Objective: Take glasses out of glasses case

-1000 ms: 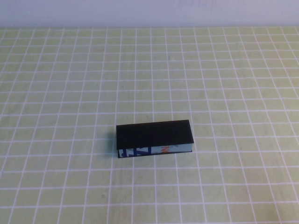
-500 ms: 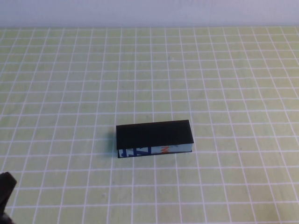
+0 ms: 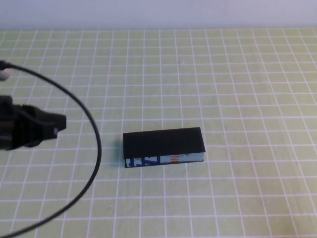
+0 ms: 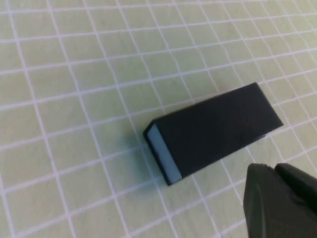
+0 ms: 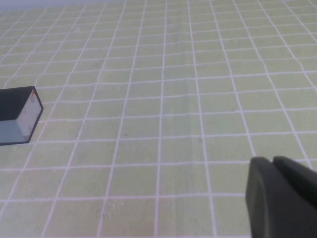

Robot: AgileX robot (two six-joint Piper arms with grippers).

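Approach step: case (image 3: 163, 147) lay closed on tabletop (image 3: 237, 89), left hand (image 3: 52, 125) well apart, right hand (image 5: 282, 198) unseen overhead, grips empty; lid needed lifting next.

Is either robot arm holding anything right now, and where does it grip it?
Nothing is held. The left gripper hangs left of the shut long black rectangular glasses case; the right gripper is off to its right.

I see the glasses case (image 3: 163, 147), a long matte black box, lying flat and shut on the bench just below centre, long axis three-to-nine o'clock, printed white-blue side facing six.
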